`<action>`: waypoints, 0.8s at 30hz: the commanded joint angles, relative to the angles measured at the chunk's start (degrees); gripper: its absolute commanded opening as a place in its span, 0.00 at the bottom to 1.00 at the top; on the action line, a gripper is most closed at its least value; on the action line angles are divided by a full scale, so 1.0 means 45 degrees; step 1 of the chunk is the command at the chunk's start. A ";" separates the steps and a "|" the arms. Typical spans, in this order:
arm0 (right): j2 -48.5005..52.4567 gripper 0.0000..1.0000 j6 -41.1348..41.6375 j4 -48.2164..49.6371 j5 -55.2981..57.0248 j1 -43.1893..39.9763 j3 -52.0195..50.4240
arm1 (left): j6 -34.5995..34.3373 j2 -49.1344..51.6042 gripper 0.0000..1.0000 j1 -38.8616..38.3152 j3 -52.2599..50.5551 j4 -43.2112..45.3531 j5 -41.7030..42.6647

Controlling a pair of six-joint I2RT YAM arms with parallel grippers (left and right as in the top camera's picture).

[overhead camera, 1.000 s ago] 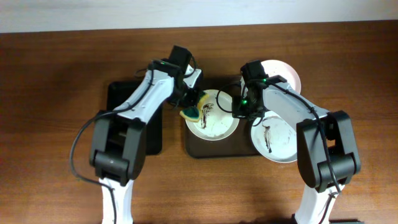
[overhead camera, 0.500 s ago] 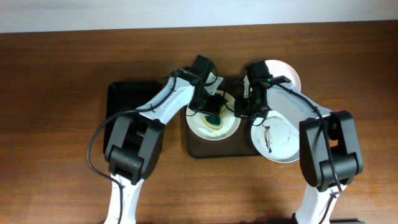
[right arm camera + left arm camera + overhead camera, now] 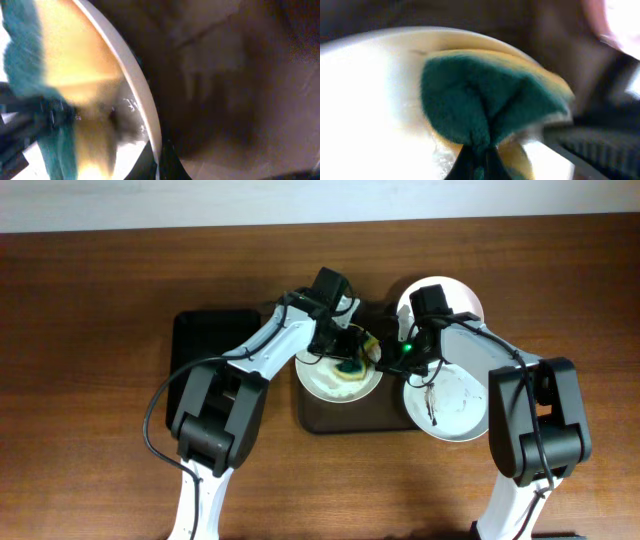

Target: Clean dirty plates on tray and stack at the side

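Clamping sponge (image 3: 485, 100) in left tool (image 3: 479, 162) against plate (image 3: 322, 385) on tray (image 3: 345, 418); pinching plate's rim with right tool (image 3: 159, 161); sitting on brown wooden counter (image 3: 100, 300), pale wall (image 3: 200, 202) beyond tray.

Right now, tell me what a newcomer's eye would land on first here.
The green-and-yellow sponge, pinched in the left gripper, presses on the white plate at the left of the brown tray. The right gripper clamps that plate's right rim. Beside it, at the tray's right end, a second plate shows a dark smear.
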 commanded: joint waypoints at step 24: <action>0.0238 0.04 -0.0083 -0.0160 0.0719 0.0044 -0.0432 | -0.2161 0.0160 0.00 0.0724 0.3274 -0.3609 -0.5693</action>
